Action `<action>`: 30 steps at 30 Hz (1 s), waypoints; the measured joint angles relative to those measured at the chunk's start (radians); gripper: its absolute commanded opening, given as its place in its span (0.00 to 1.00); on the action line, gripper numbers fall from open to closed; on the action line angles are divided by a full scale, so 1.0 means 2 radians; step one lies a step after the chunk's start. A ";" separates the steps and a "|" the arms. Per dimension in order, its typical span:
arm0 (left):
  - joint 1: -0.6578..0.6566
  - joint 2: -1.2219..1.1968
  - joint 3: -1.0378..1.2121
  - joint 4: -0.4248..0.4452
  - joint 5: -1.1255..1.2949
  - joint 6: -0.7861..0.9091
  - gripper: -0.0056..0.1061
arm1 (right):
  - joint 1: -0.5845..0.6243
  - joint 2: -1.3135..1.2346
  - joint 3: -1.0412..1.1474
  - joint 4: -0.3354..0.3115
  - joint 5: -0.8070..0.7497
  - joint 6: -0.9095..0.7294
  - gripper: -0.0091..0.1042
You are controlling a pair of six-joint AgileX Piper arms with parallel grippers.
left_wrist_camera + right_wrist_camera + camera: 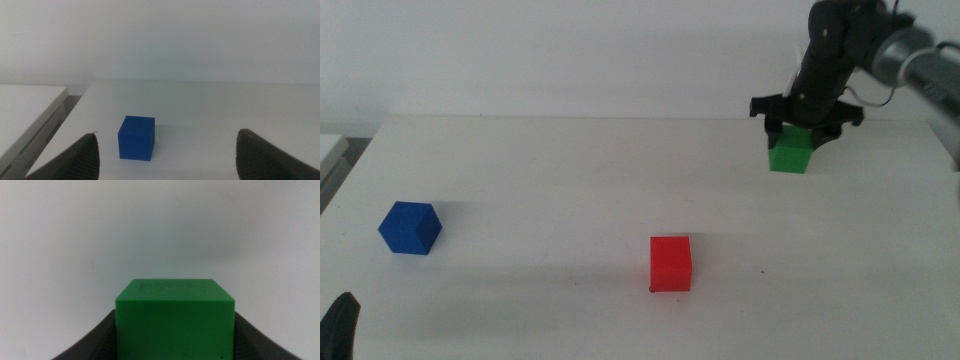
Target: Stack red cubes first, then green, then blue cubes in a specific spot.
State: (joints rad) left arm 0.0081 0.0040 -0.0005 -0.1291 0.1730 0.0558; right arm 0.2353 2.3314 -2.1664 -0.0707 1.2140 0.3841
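Note:
My right gripper [805, 125] is at the far right of the table, shut on the green cube [790, 150], which fills the space between the jaws in the right wrist view [175, 325]. The cube hangs just above the table. The red cube [670, 263] stands at the front middle, with a tiny black mark at its lower left corner. The blue cube [410, 228] sits at the left. My left gripper [168, 135] is open and empty, waiting at the front left corner [340, 325], with the blue cube [136, 138] a little ahead of it.
The white table [570, 170] ends at a far edge against a white wall. A white ledge [25, 115] lies beyond the table's left edge. Another tiny black mark [761, 272] lies to the right of the red cube.

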 measured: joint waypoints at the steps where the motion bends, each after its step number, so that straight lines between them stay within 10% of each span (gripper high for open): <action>1: 0.000 0.000 0.000 0.000 0.000 0.000 0.89 | 0.005 -0.024 0.021 -0.011 -0.001 0.014 0.35; 7: 0.000 0.000 0.000 0.000 0.000 0.000 0.89 | 0.060 -0.141 0.144 -0.060 0.005 0.077 0.35; 30: 0.000 0.000 0.000 0.000 0.000 0.000 0.89 | 0.255 -0.156 0.162 -0.058 0.003 0.213 0.35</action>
State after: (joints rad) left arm 0.0081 0.0040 -0.0005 -0.1291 0.1730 0.0558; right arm 0.7460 2.0200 -1.8431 -0.1872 1.2207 0.8093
